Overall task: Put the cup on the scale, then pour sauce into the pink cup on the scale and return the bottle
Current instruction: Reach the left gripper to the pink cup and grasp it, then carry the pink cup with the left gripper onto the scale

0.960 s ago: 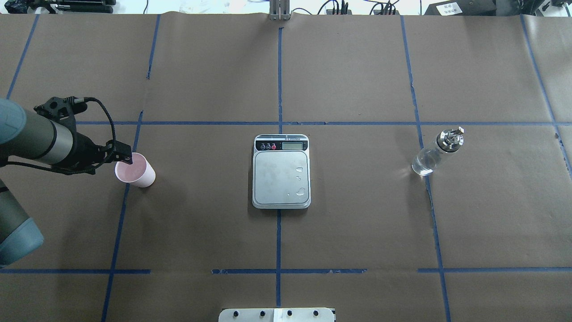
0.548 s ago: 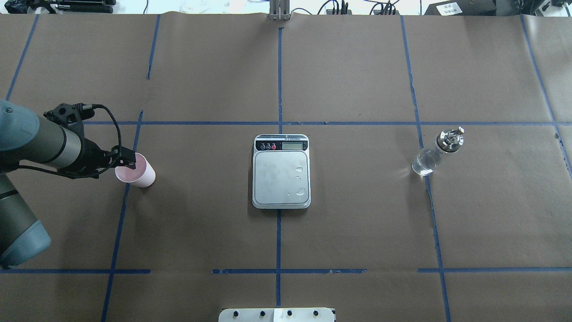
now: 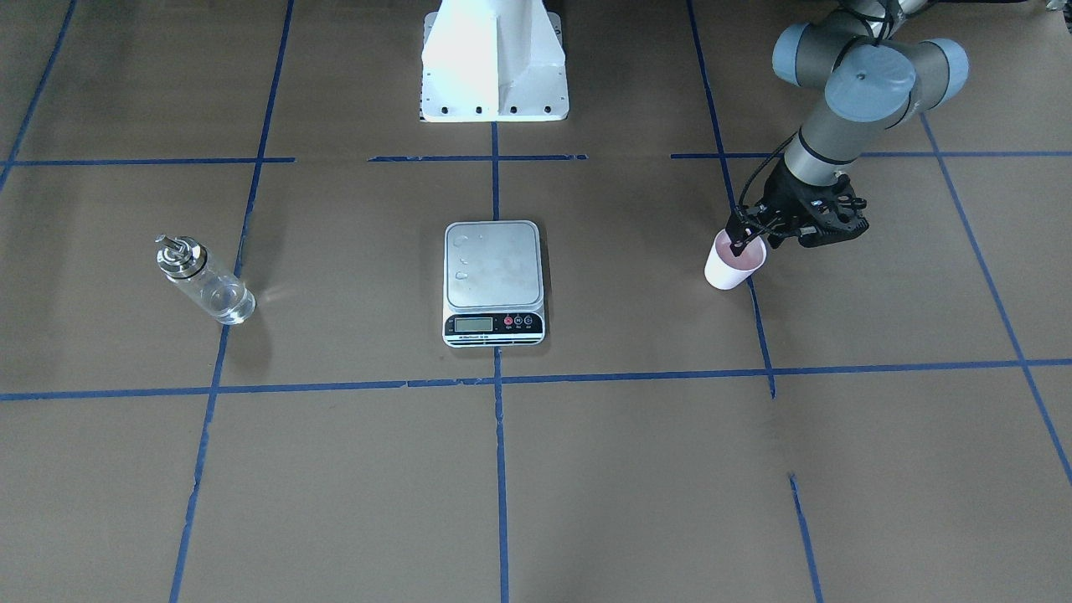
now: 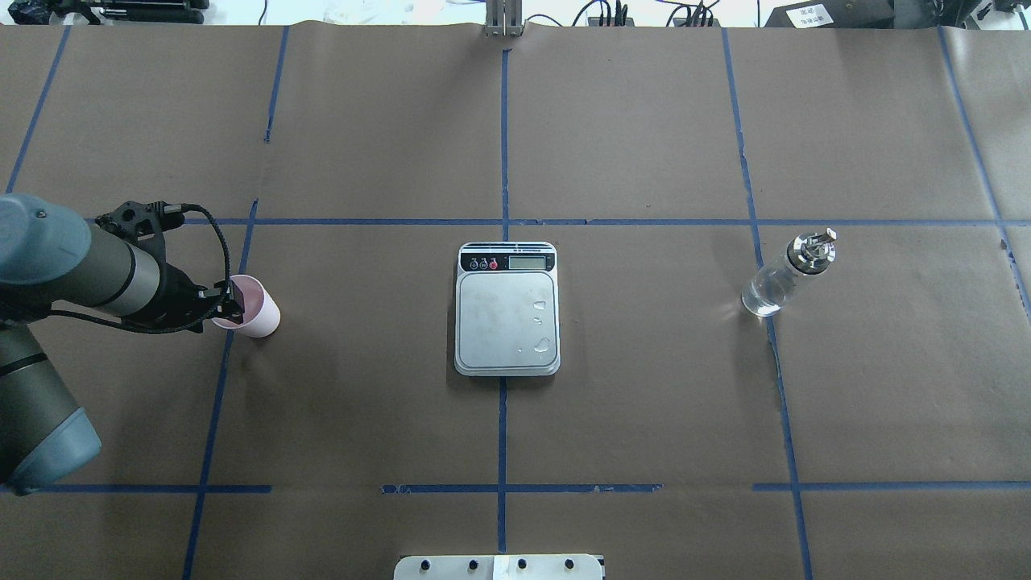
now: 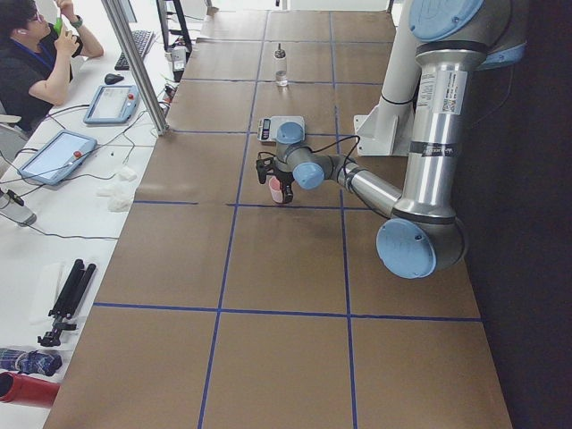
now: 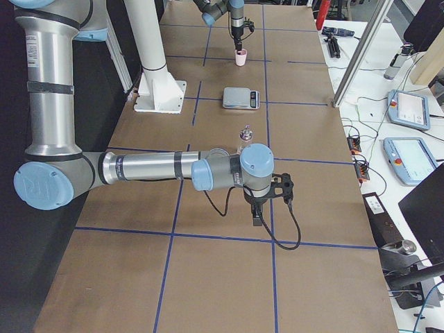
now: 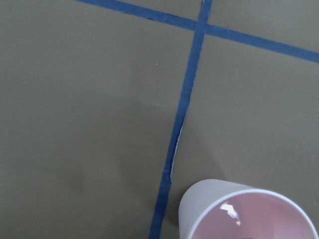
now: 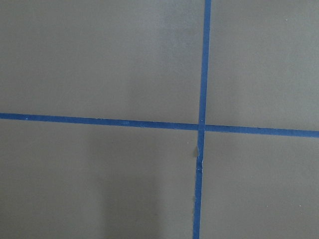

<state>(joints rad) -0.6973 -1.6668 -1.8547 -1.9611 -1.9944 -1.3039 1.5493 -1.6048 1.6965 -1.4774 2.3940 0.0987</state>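
Note:
The pale pink cup stands upright on the brown paper at the table's left, far from the scale; it also shows in the front view and the left wrist view. My left gripper sits at the cup's left rim, its fingers wide apart astride the rim, and the cup rests on the table. The scale's steel plate is bare but for a few droplets. The clear glass bottle with silver cap stands at the right. My right gripper hangs over bare paper, apart from the bottle; it is open.
Blue tape lines cross the brown paper. The robot's white base stands at the robot's side of the table, behind the scale. An operator and tablets sit at a side desk beyond the table's far edge.
My left arm has moved right and lower, so the gripper now covers the cup's left rim. The cup, scale and bottle have not moved.

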